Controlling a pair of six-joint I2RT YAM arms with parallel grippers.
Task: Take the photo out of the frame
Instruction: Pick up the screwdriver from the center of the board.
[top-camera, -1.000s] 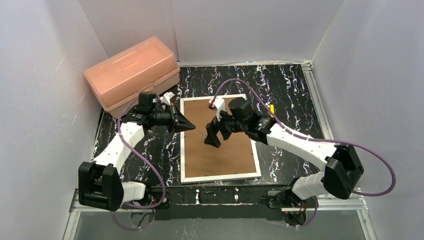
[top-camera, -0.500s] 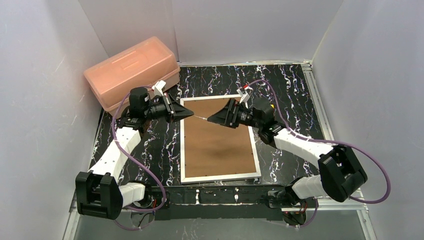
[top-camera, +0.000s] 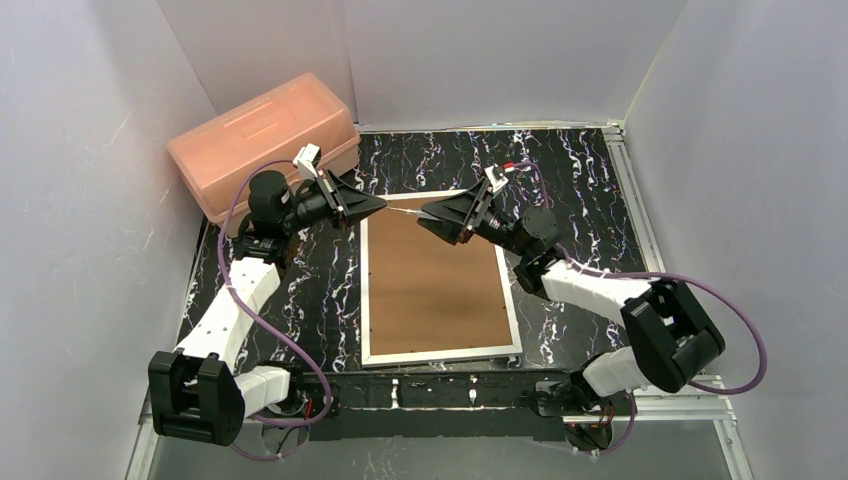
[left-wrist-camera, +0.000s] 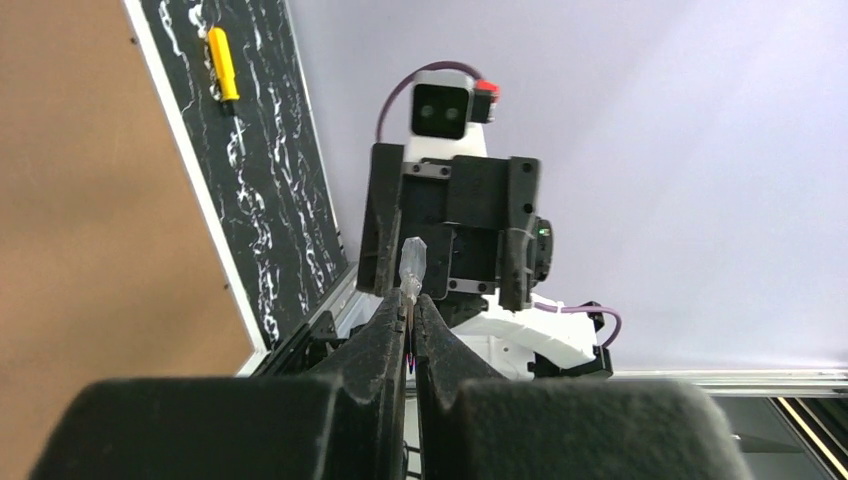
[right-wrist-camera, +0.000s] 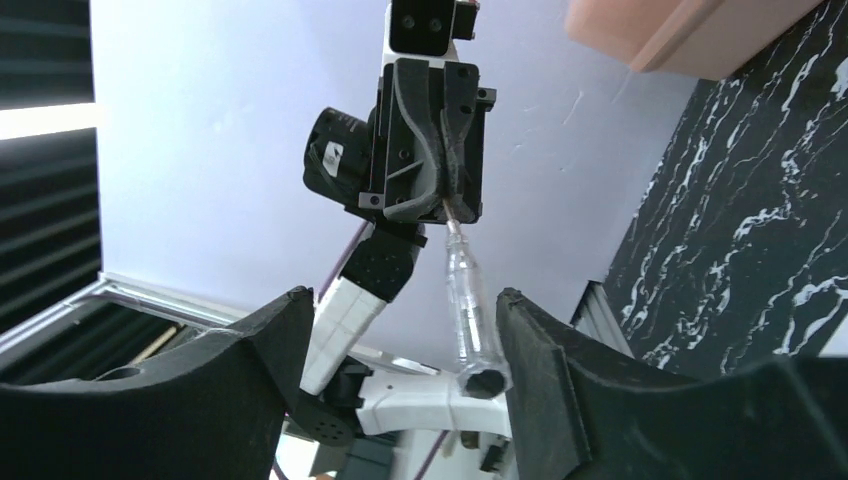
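The frame (top-camera: 437, 285) lies face down on the table, brown fibreboard back up, thin white border around it. The photo is hidden under the board. My left gripper (top-camera: 381, 206) hovers over the frame's far left corner, shut on the thin metal shaft of a small screwdriver (top-camera: 402, 209) with a clear handle (left-wrist-camera: 412, 262). My right gripper (top-camera: 424, 213) faces it, jaws wide open, with the clear handle (right-wrist-camera: 470, 315) between its fingers, close against one finger (right-wrist-camera: 530, 330). The left gripper (left-wrist-camera: 409, 305) also shows in its own wrist view, and the right gripper (right-wrist-camera: 400, 305) in its own.
A pink plastic box (top-camera: 265, 145) stands at the far left, just behind the left arm. A yellow-handled screwdriver (left-wrist-camera: 224, 66) lies on the black marbled table right of the frame. White walls enclose the table on three sides.
Both grippers rose and moved to the frame's far edge. The right gripper turned from pointing down at the board to facing the left gripper. The screwdriver now spans between them.
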